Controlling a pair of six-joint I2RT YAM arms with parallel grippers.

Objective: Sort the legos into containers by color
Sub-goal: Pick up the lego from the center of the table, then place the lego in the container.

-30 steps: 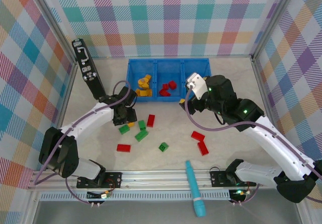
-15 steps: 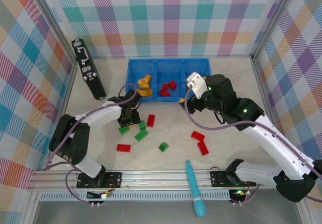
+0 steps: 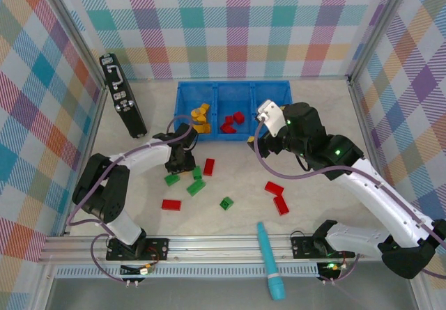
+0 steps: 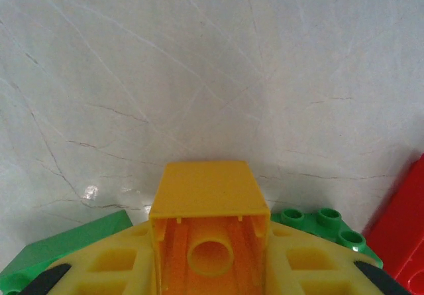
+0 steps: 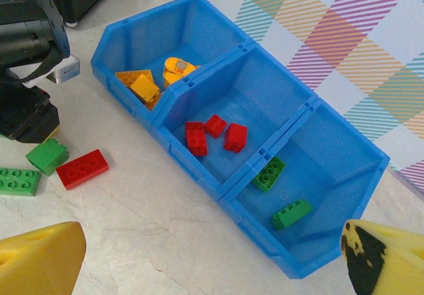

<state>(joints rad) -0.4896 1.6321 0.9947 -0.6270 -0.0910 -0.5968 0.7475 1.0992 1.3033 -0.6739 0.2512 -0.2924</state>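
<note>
Overhead view of two robot arms that are sorting toy bricks on a pale table. The left gripper (image 3: 180,158) is hanging just in front of the blue tray (image 3: 233,84), below its left compartment (image 5: 142,50). Its yellow fingers (image 4: 112,268) are clamping an orange-yellow brick (image 4: 207,192), hollow underside facing the wrist camera.

Compared with a second ago, this gripper is sitting lower and slightly further toward the tray's middle. The left arm's elbow is also swinging in the same direction. The sliver of orange that was peeking out beneath the fingers is no longer showing on the table (but the brick is probably not lifted yet, though this is a judgement). One more brick is likely heading for the left compartment, where other orange-yellow bricks (image 5: 142,83) are already lying.

The right gripper (image 5: 212,262) is hovering at the tray's near edge, by the right compartment (image 5: 331,169), and is barely moving between frames. Its fingers are spread wide apart and are holding nothing.

Three red bricks (image 5: 213,133) are lying in the middle compartment (image 5: 258,89), and two green bricks (image 5: 278,192) in the right one. Eight loose bricks (image 3: 209,166), red and green, are waiting in front of the tray.
</note>
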